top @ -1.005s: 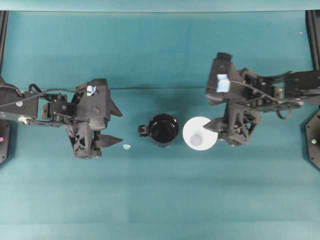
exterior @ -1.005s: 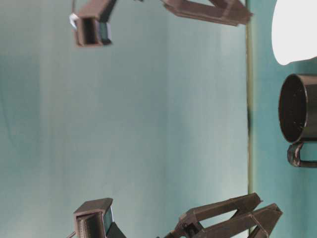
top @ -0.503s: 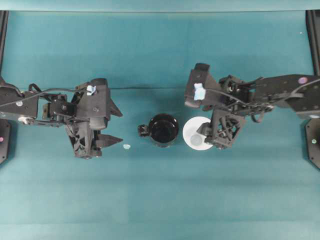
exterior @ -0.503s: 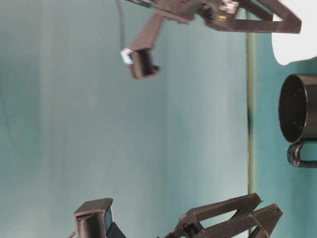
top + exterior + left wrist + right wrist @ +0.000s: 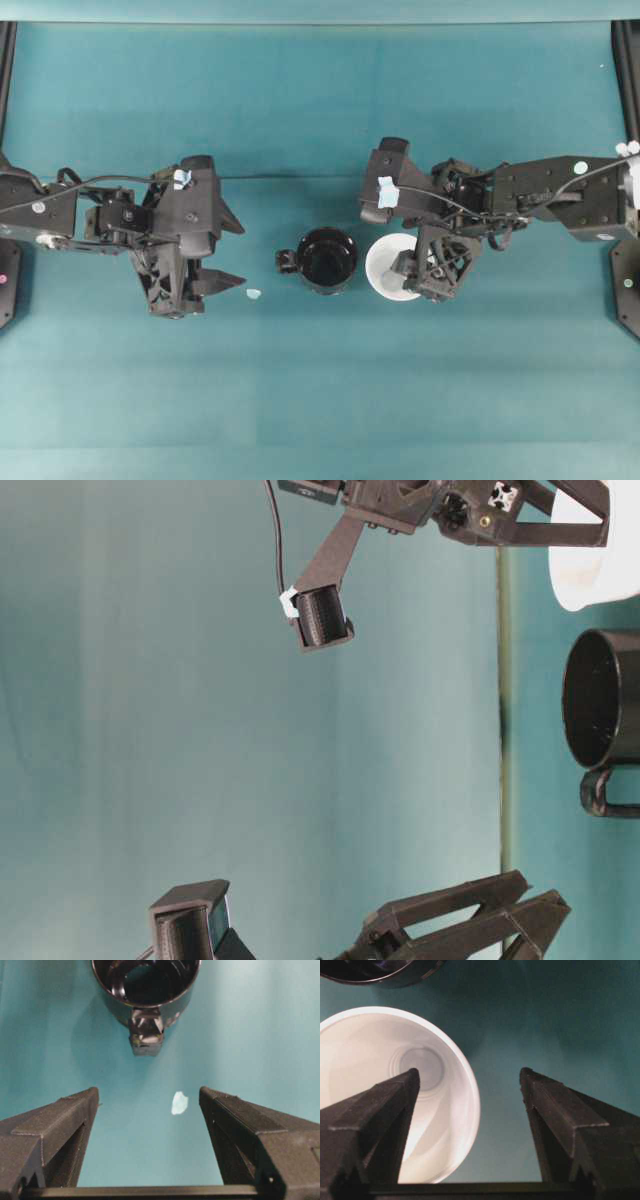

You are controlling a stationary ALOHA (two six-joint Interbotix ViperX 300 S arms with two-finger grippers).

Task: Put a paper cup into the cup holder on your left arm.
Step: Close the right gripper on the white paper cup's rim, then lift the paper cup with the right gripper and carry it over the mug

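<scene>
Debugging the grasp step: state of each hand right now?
Left hand: open, empty, short of the glossy black cup holder.
Right hand: open, straddling the rim of the white paper cup, not gripping.

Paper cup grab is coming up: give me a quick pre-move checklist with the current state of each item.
1. Paper cup upright, mouth up, empty: ok.
2. Right claw open: ok, fingers spread.
3. Right claw straddling the cup wall: ok in the wrist view, one finger over the cup's inside, the other outside the rim; contact cannot tell.
4. Cup holder upright and empty, beside the cup: ok.
5. Left claw open, apart from the holder's handle: ok.
6. Small pale scrap on the cloth between the left fingers: not ok if the left arm closes there.
</scene>
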